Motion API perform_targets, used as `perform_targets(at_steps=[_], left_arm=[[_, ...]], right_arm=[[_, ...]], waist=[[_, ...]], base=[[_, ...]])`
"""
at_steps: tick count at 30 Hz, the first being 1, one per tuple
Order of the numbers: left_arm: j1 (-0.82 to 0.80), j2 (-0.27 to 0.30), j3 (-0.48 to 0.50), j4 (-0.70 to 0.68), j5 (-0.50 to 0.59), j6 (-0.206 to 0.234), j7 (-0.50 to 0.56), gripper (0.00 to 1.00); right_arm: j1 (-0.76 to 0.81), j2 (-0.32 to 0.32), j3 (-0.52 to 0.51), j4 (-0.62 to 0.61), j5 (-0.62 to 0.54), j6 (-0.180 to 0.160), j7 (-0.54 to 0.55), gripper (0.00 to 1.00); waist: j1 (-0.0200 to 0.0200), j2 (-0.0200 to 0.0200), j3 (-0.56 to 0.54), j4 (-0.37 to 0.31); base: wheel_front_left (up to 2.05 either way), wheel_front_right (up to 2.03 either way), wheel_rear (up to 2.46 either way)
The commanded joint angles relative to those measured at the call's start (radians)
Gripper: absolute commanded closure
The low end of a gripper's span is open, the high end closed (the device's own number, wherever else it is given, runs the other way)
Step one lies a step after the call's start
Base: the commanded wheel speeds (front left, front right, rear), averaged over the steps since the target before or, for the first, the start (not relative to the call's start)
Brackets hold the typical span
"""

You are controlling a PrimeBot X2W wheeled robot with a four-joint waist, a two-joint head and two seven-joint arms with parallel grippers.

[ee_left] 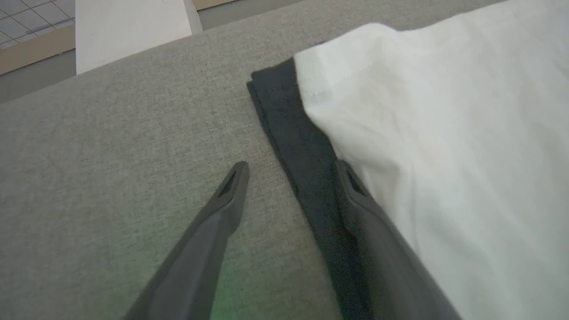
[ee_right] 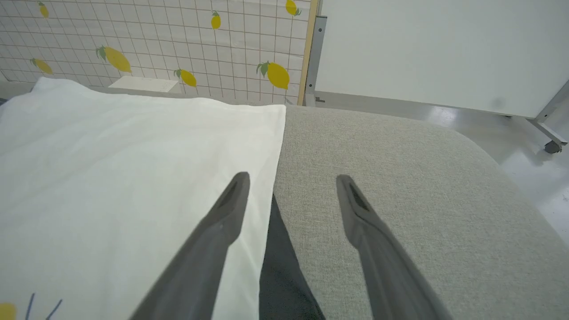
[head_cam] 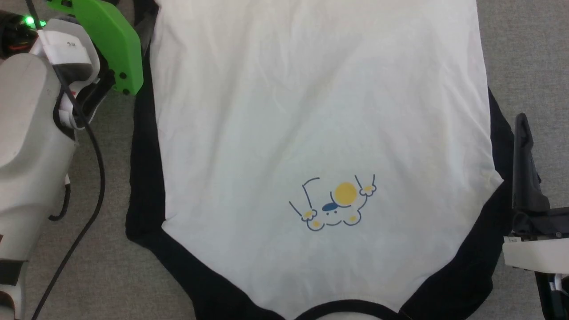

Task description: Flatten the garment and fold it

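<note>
On the left, the left fingers (ee_left: 222, 209) are spread and hold nothing, one over the grey desk (ee_left: 111, 155), the other over a black sleeve (ee_left: 302, 146). In the middle the garment (head_cam: 311, 111) lies flat, print up, with the sleeves along its sides. On the right, the right fingers (ee_right: 222, 222) are also released, at the shirt's edge. I judge that the flattening is nearly done and the folding is not yet begun.

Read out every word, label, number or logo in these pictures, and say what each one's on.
No readable text anywhere.
Dark mark on the white arm housing: too small and blurred to read.
Print on the garment: a cartoon drawing, no letters.
Wall: lemon pictures, no words.
</note>
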Motion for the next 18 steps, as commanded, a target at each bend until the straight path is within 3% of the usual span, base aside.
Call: perform_targets(at_steps=[1,2,5,11,18], left_arm=[[-0.001,-0.005,-0.011,0.01,-0.009,-0.01,0.018,0.71],[0.001,-0.003,-0.014,0.012,-0.011,-0.015,0.022,1.0],[0.007,0.0,-0.018,0.016,-0.025,-0.025,0.042,1.0],[0.006,0.003,0.006,0.026,-0.031,-0.001,0.008,1.0],[0.035,0.006,0.051,0.038,-0.065,0.02,-0.051,1.0]], right_arm=[[-0.02,0.001,-0.002,0.005,-0.003,-0.002,-0.004,0.0],[-0.023,0.001,-0.002,0.008,-0.003,-0.002,-0.005,0.0],[-0.03,0.001,-0.004,0.014,-0.005,-0.002,-0.006,0.0],[-0.04,0.001,-0.013,0.031,-0.01,-0.002,-0.009,0.0],[-0.04,0.001,-0.012,0.062,-0.009,-0.002,-0.019,0.0]], waist=[[0.0,0.0,0.004,-0.003],[0.0,0.0,0.006,-0.005],[0.0,0.0,0.01,-0.008],[0.0,0.0,-0.001,-0.005],[0.0,0.0,-0.083,0.009]], base=[[0.0,0.0,0.0],[0.0,0.0,0.0],[0.0,0.0,0.0],[0.0,0.0,0.0],[0.0,0.0,0.0]])
